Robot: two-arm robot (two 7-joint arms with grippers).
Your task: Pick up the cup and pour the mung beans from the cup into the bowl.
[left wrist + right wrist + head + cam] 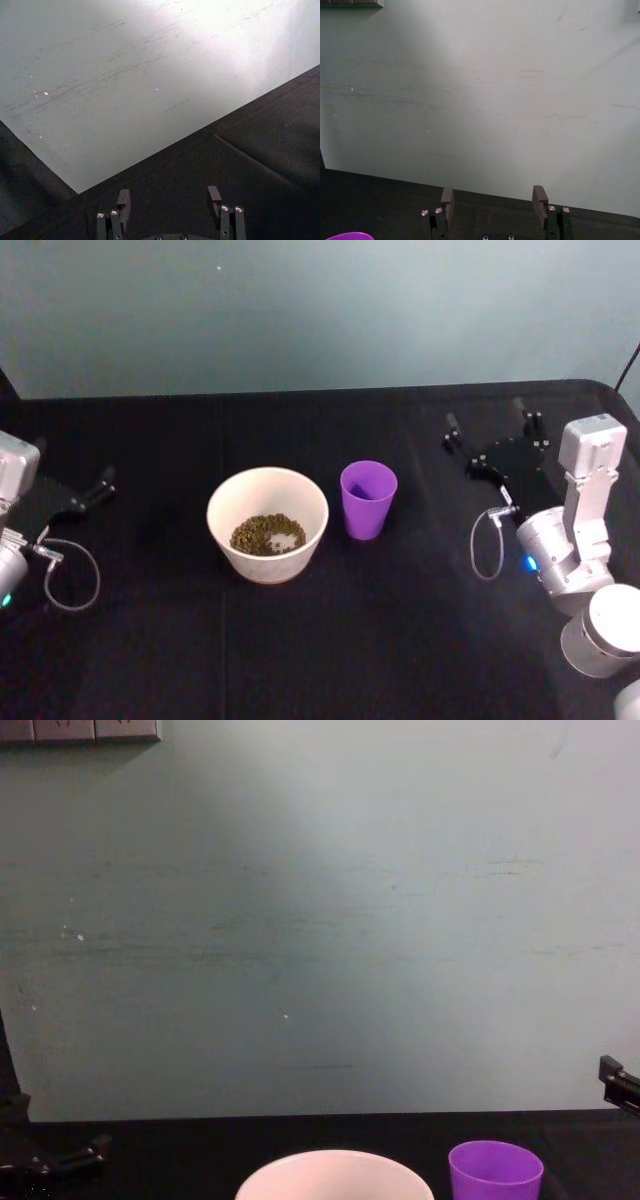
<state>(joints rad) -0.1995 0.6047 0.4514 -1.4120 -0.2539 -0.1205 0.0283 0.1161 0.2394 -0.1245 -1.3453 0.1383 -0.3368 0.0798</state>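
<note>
The white bowl (267, 502) stands at the table's middle with mung beans (262, 534) lying in its bottom. Just to its right the purple cup (368, 499) stands upright, and its inside looks purple with no beans showing. My right gripper (490, 432) hovers open well to the right of the cup, holding nothing. At the far left my left gripper (88, 492) is open and apart from the bowl. The chest view catches the bowl's rim (335, 1165) and the cup (495, 1175) along its lower edge. Each wrist view shows its own gripper, left (169, 196) and right (493, 195), with spread fingers and nothing between them.
A black cloth (320, 640) covers the table, and a pale grey-green wall (320, 920) rises behind its far edge. Loose cable loops (70, 580) (487, 545) hang by the left wrist and the right wrist. The cup's rim (347, 236) peeks into the right wrist view.
</note>
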